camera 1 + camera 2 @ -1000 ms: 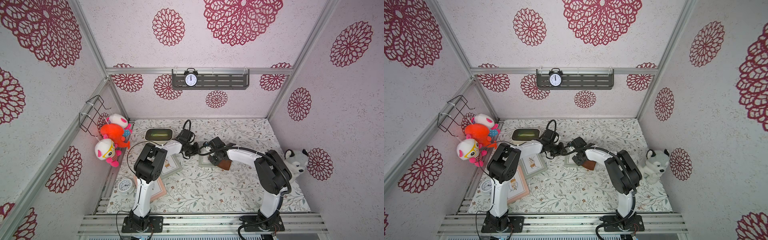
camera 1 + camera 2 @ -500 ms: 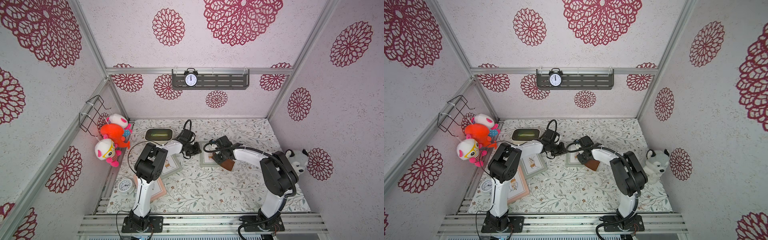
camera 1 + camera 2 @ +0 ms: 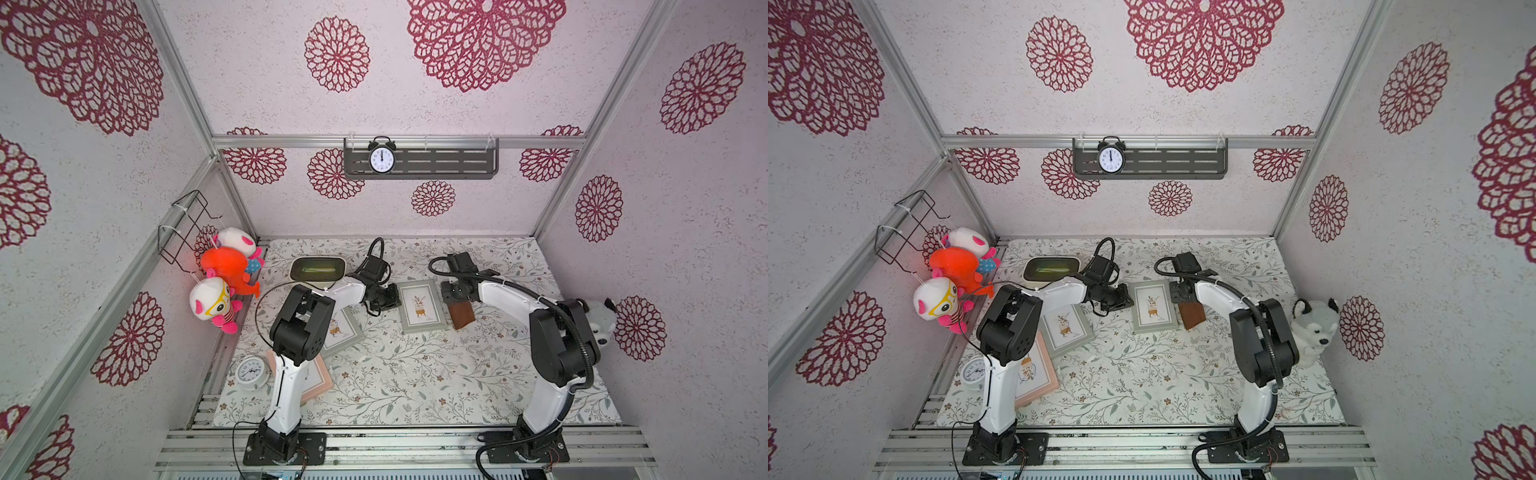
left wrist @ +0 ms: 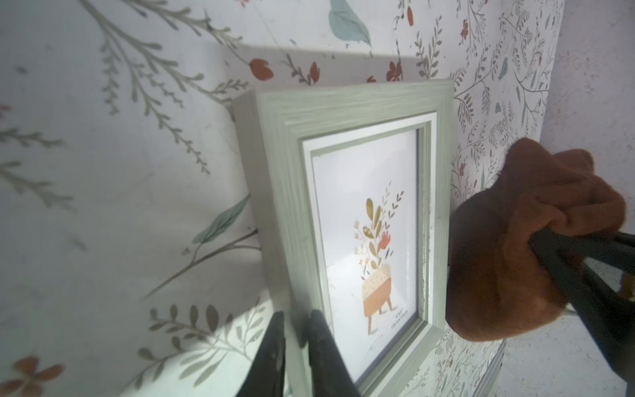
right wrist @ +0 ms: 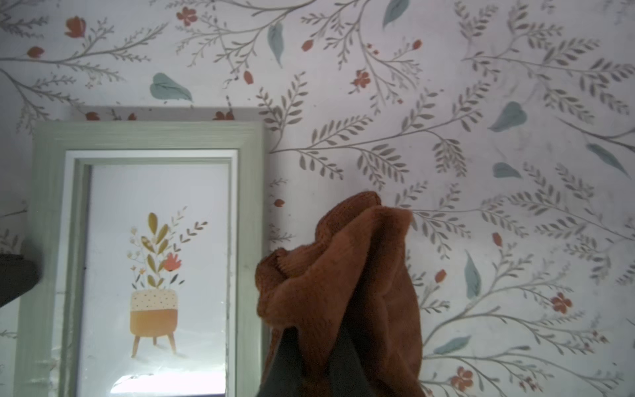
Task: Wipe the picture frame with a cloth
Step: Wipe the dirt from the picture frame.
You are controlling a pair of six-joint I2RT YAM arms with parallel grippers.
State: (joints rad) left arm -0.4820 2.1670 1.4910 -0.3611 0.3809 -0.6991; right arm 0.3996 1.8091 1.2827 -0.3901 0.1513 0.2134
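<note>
In both top views, gripping the brown cloth (image 3: 462, 315) in the clenched right end effector (image 3: 456, 299), just right of the picture frame (image 3: 420, 306) lying flat on the worktop (image 3: 415, 374). In the left wrist view, poking the left end effector (image 4: 297, 314) at the frame's left edge, not showing whether grasping or released. In the right wrist view, pinching the bunched cloth (image 5: 343, 275) beside the frame.

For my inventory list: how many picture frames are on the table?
3. One green frame lies in the middle; another green frame lies beside the left arm; a pink frame lies nearer the front, partly hidden under that arm.
</note>
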